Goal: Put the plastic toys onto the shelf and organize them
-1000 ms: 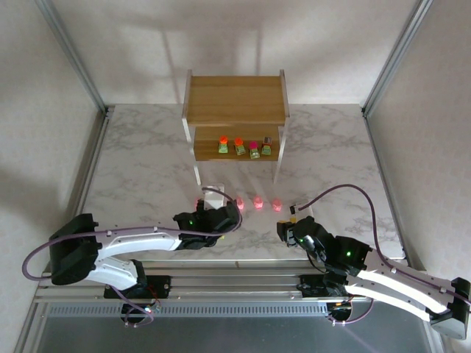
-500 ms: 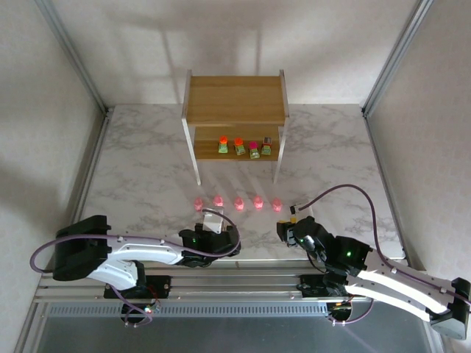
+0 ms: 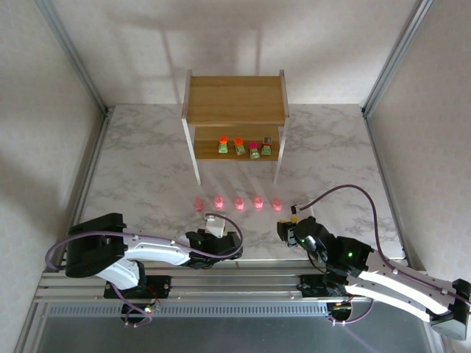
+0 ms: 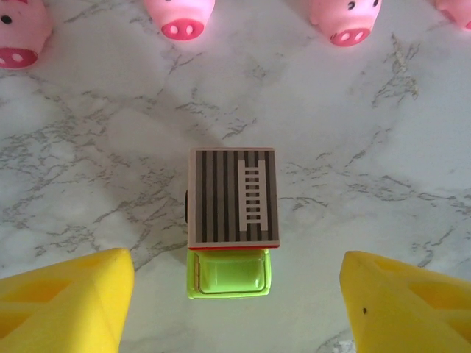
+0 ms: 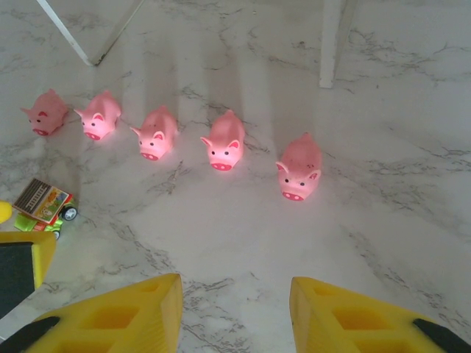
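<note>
Toys are split three ways. Four blocky ones line the lower tier of the shelf at twelve o'clock on the worktop. Five pigs stand in a row on the marble between shelf and arms. One truck sits at six o'clock of that row, toward its left end. The left end effector hangs over the truck with its yellow fingers spread wide, one at nine and one at three o'clock of it, touching neither side. That straddle looks like the set-up for a pinch across the truck's narrow width, cab toward the wrist. The right end effector waits raised at six o'clock of the pigs, fingers parted with nothing between them, likely kept back so the arms do not crowd each other. Judging by the room at nine o'clock of the four on the lower tier, the truck belongs there next, and the pigs probably get a tier of their own.
</note>
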`<state>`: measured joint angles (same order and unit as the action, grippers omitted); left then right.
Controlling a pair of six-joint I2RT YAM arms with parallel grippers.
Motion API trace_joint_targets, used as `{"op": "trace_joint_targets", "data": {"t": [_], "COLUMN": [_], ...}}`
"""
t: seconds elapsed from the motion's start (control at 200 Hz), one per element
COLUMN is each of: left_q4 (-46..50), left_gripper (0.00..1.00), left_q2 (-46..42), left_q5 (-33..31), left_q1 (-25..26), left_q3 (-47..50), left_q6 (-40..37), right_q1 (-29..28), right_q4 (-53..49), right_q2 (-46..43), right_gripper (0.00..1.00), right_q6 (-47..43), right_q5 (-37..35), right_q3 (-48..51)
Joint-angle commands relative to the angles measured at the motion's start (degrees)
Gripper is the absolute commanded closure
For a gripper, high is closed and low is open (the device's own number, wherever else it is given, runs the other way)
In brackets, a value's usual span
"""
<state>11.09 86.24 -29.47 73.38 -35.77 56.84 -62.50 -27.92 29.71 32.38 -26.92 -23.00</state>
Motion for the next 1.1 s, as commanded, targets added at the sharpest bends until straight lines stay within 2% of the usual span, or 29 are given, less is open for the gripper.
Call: {"op": "trace_joint_targets", "data": {"t": [0.0,0.125,0.621,0.991,1.091], "left_q4": [-0.3,-0.8,-3.8,-4.5,-4.4], "left_gripper": [0.28,0.33,0.40,0.56,0.68], "left_q2": [1.9,3.0,5.3,6.6,6.8], "left_q5": [0.5,0.6,0.1,2.5,2.6], "left_q1": [0.2,-0.3,-3.2,-3.9,-3.8], "left_q3": [0.0,-0.2,0.1,0.3,0.2], "left_q6": [0.2,-0.5,-4.7,-4.2,-4.3], "right_q1": [-0.3,-0.3,-0.3,-0.3,-0.3], "right_q4": [-0.5,-0.6,-0.7,-0.7,-0.7], "right_q2": [-0.6,-0.9,-1.0,-0.9,-0.8], "right_gripper": [0.58,0.58,0.62,0.63,0.63], "right_q6": [0.0,0.0,0.1,0.2,0.2], "right_q5": [0.0,0.0,0.1,-0.1,-0.1], "right_q3": [0.9,0.9,1.0,1.0,1.0]}}
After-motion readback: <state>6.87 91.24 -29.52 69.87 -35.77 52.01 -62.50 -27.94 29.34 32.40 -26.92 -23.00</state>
